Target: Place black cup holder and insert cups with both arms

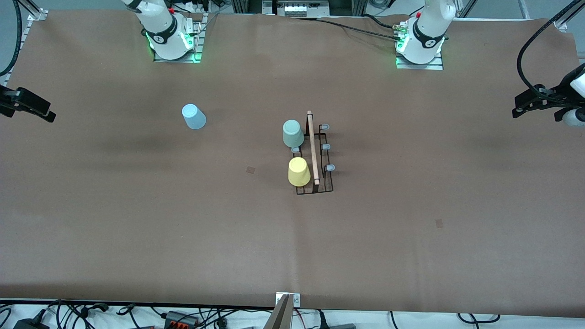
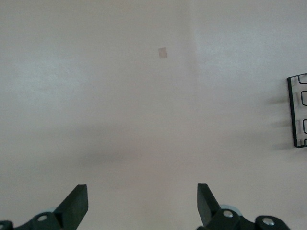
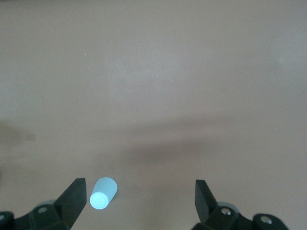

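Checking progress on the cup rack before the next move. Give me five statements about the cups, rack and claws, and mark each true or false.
1. The yellow cup sits on the rack. True.
2. The blue cup is on the rack too. False: it stands alone on the table, toward the right arm's end.
3. The grey-green cup is nearer the front camera than the yellow one. False: it is farther.
4. Both the left claw and the right claw are open and empty. True.
5. All six pegs carry cups. False: the three pegs on the rack's left-arm side are bare.
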